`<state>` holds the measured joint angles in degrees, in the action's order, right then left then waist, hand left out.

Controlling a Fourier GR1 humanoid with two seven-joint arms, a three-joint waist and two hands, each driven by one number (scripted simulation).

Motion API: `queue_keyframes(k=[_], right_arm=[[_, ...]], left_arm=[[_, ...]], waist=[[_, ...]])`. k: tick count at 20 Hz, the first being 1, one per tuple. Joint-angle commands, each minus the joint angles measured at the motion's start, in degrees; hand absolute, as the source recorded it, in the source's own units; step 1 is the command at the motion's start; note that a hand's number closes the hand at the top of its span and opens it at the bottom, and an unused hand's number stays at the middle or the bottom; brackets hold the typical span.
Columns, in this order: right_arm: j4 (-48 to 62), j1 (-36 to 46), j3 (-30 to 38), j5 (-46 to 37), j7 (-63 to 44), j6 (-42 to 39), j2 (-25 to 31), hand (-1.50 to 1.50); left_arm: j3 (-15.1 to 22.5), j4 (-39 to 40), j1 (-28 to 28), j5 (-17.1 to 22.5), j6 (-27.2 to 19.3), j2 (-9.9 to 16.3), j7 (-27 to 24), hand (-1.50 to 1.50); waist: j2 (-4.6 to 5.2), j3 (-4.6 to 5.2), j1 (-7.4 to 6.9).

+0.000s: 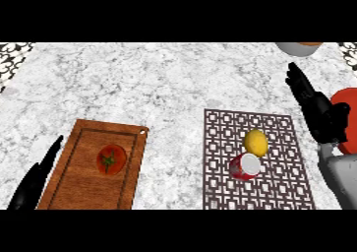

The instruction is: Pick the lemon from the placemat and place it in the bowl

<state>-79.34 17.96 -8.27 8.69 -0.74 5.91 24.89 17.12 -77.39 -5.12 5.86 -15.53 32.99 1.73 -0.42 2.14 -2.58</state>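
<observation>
Lemon [255,142] sits on the patterned brown placemat [224,192], upper-middle of the mat, not held. Touching it at its 7 o'clock: a red-and-white round object [244,166], can't tell what exactly, no readable label or writing on it.

Right hand [317,109] at 3 o'clock of the view, above the counter just off the placemat's right edge, fingers straight and extended toward 12 o'clock, gripping nothing. Grey forearm [345,179] comes up from the 5 o'clock corner. Hand is near the lemon but apart from it, at roughly the lemon's 2 o'clock.

Red bowl [353,106] partly visible at the right edge, mostly cut off by it, partly hidden behind the right hand. Another grey-rimmed dish [297,47] cut off at 1 o'clock on the top edge.

Left hand [34,179] at 8 o'clock, low left, fingers straight, open, resting beside the wooden cutting board [79,182]. Tomato [111,159] lies on the board, centre.

Marble counter [137,83] under everything. No brands or text visible anywhere.
</observation>
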Motion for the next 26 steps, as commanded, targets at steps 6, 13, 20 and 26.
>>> queue_keyframes(k=[6,13,20,26], right_arm=[[-1.2,-2.2,7.6,-3.6,-1.8,19.1,-4.7,1.5],[2.3,-7.0,4.1,-15.1,-4.4,35.0,-9.7,-1.5],[4.5,-5.1,-6.9,-34.0,-29.5,32.1,-1.5,-1.5],[5.5,0.1,-12.2,-32.1,-48.9,8.3,3.0,-1.5]], left_arm=[[-1.0,-17.5,-9.2,4.0,2.7,2.6,-2.9,0.0],[1.2,-21.4,-1.5,9.0,8.6,-3.2,-6.2,0.0],[5.1,-18.5,7.3,7.8,9.1,-8.7,-2.8,0.0],[5.3,-16.9,9.7,8.6,10.1,-10.1,-2.4,0.0]], waist=[[-2.46,-1.36,12.19],[0.17,-1.7,9.29],[0.25,-1.61,4.93],[0.37,-1.54,3.51]])
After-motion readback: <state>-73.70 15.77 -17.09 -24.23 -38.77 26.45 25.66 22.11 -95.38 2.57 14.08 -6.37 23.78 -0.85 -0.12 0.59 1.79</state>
